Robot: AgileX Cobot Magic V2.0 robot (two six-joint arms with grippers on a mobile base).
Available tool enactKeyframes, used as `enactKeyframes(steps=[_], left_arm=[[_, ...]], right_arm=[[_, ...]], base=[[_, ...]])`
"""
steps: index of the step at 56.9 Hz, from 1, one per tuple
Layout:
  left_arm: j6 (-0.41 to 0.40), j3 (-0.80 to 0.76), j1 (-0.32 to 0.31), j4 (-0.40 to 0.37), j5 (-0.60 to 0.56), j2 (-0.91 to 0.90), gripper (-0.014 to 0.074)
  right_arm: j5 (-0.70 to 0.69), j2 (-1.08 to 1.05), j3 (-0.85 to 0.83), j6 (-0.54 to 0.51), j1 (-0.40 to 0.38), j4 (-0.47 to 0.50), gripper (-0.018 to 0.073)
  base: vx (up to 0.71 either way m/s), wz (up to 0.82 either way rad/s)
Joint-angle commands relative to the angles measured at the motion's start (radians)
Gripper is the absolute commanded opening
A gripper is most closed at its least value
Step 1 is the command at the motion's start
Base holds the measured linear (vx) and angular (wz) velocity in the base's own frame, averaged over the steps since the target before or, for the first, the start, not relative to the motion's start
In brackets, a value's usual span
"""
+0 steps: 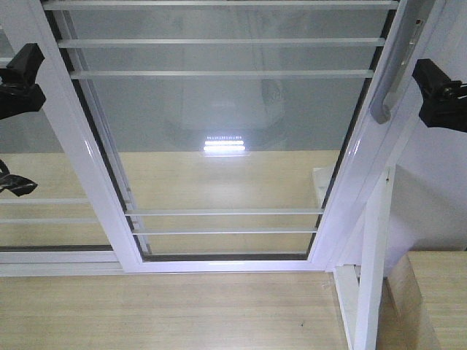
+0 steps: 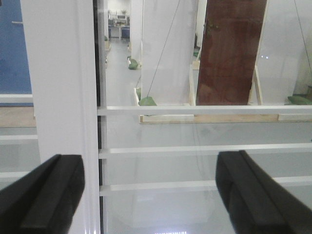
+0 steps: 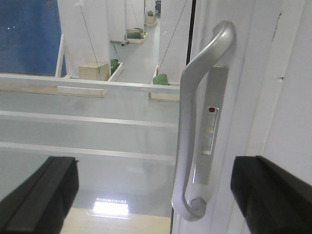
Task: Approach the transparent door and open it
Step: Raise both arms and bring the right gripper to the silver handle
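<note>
Right pincer [image 3: 156, 192] released, fingers wide apart, gripping nothing. Faces the curved grey handle [image 3: 195, 131], near it but not touching. Left pincer [image 2: 151, 192] likewise released and empty, facing glass just beside the white stile [image 2: 63, 97] at the opposite edge of the transparent door [image 1: 219, 109]. Door directly ahead, filling the front view, apparently shut against the right-hand frame.

Risks from here:
- Closing too early and catching only air.
- Clamping the handle's rounded bend and sliding off under the pull.
- Nipping the flat lock plate [image 3: 210, 131] behind the bar instead of the bar itself.
- Likely to jam if hauled outward rather than along the track.
- Possibly latched, judging by the red mark on the plate; cannot tell.
</note>
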Motion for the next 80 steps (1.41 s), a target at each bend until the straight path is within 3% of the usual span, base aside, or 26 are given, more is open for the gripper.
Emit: enactKeyframes(steps=[1, 16, 28, 37, 61, 80], left_arm=[[-0.009, -0.034, -0.005, -0.007, -0.100, -0.015, 0.0688], [-0.009, -0.034, -0.005, -0.007, -0.097, -0.015, 0.0624], [-0.009, -0.034, -0.005, -0.007, -0.096, -0.015, 0.0567], [-0.008, -0.034, -0.005, -0.007, -0.096, -0.015, 0.0564], [-0.007, -0.034, -0.005, -0.007, -0.092, -0.015, 0.0564], [-0.007, -0.034, -0.005, -0.007, -0.092, -0.015, 0.0564]], right_arm=[[-0.113, 0.014, -0.038, -0.008, -0.006, 0.000, 0.0702], [-0.288, 0.166, -0.038, -0.046, -0.007, 0.016, 0.0679], [-0.478, 0.325, -0.039, -0.187, -0.007, 0.187, 0.0666], [-0.575, 0.422, -0.043, -0.212, -0.007, 0.225, 0.0636], [-0.540, 0.639, -0.284, -0.229, -0.008, 0.237, 0.0585], [-0.476, 0.710, -0.400, -0.210, -0.073, 0.230, 0.0585]], base=[[0.00, 0.00], [0.00, 0.00], [0.00, 0.00], [0.00, 0.00], [0.00, 0.00], [0.00, 0.00]])
